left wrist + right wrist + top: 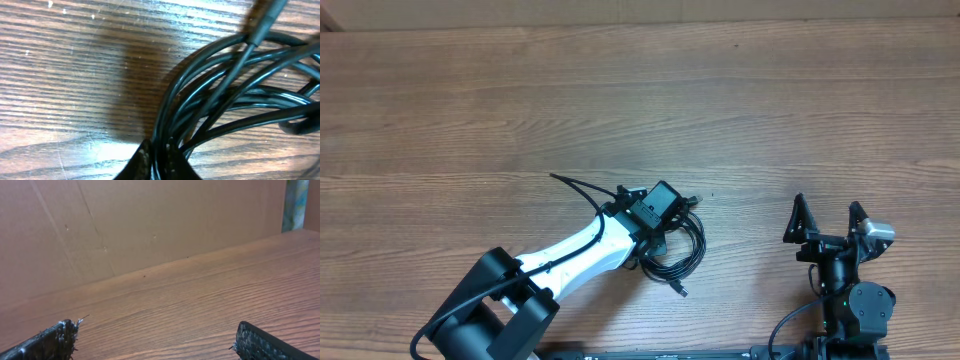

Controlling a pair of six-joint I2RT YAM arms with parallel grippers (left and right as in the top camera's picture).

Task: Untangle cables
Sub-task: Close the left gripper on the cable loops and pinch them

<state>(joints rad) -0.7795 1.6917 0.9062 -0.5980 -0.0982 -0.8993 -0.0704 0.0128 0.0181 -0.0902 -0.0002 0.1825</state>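
1. Overhead view: the cables (pixel 688 250) lie in 1 loose black coil on the wooden table (pixel 620 90), toward its front edge.
2. The left gripper (pixel 655 240) sits on the coil's left side.
3. Its wrist view shows the fingers (pixel 142 161) drawn close together, with several strands of the coil pinched between them.
4. 1 plug end (pixel 680 290) pokes out at the front of the coil.
5. The right gripper (pixel 830 215) stands well apart to the right, spread wide and holding nothing.
6. Its wrist view shows only bare wood and a cardboard wall (pixel 150 220).
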